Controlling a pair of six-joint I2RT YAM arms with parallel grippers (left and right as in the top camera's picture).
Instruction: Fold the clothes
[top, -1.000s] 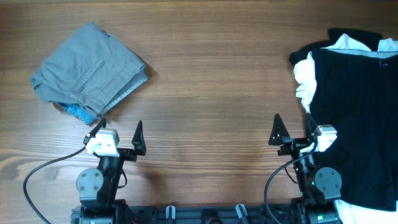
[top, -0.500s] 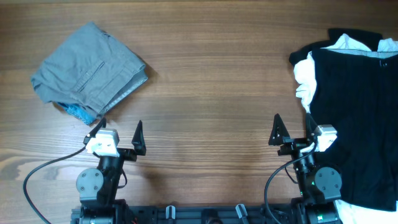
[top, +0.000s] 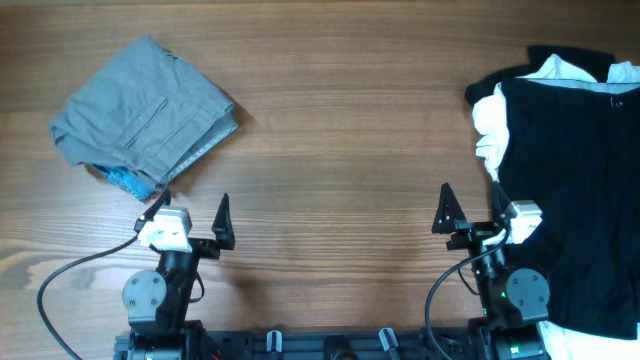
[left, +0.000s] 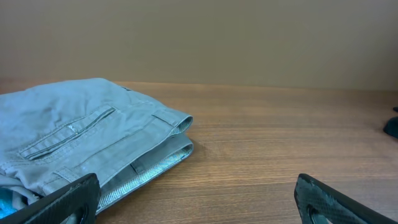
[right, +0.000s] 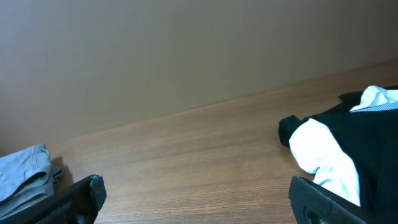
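At table (top: 340, 130) left, grey shorts (top: 145, 115) overlie a light-blue piece (top: 125, 180), unseen from the right wrist; black garment (top: 575, 190) and white piece (top: 489, 135) lie right. Left gripper (top: 194, 200) and right gripper (top: 470, 195) gape, empty.

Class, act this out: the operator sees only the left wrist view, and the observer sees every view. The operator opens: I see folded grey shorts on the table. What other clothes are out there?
Observer: A large black garment lies spread out on the right side of the table, across from the grey shorts.
Operator: Is anything with it?
Observer: A white piece pokes out at its left edge.
Operator: Where is the right gripper?
Observer: The right gripper stands open and empty near the table's front edge, beside the black garment's left side.
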